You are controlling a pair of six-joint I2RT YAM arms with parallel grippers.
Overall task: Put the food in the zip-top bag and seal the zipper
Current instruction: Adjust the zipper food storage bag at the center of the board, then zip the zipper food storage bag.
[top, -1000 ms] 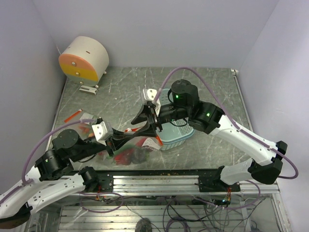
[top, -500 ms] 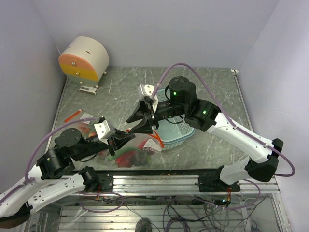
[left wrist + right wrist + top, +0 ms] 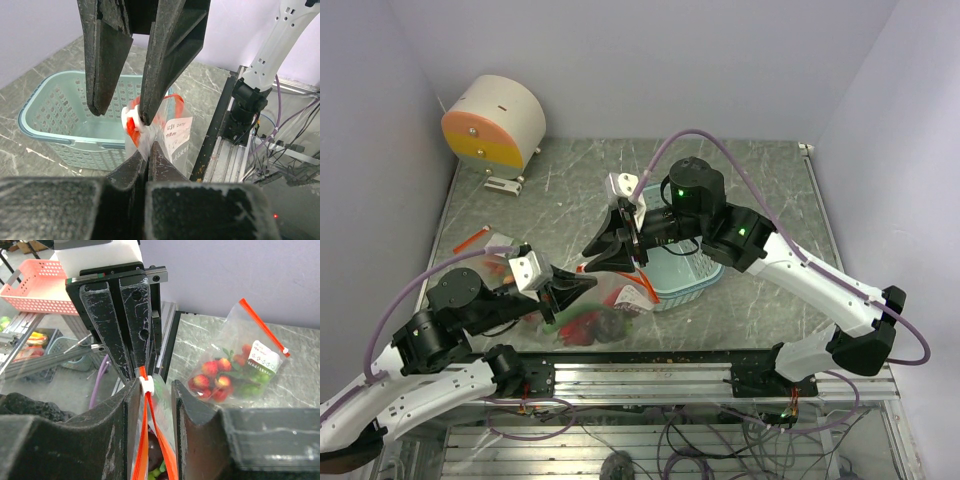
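Right claw (image 3: 154, 385) astride zipper (image 3: 143, 421); left claw (image 3: 148, 156) tight on bag (image 3: 172, 131)

The floppy clear plastic zip-top bag (image 3: 620, 300) hangs between the grippers. Its edge is pinched inside the left gripper (image 3: 588, 289), and its thin orange-red zipper (image 3: 141, 422) runs between the right gripper (image 3: 607, 260) fingers just above. Small toy food (image 3: 585, 325) lies in the bag below both. The light-blue plastic mesh basket (image 3: 690, 278) stands behind the right gripper.
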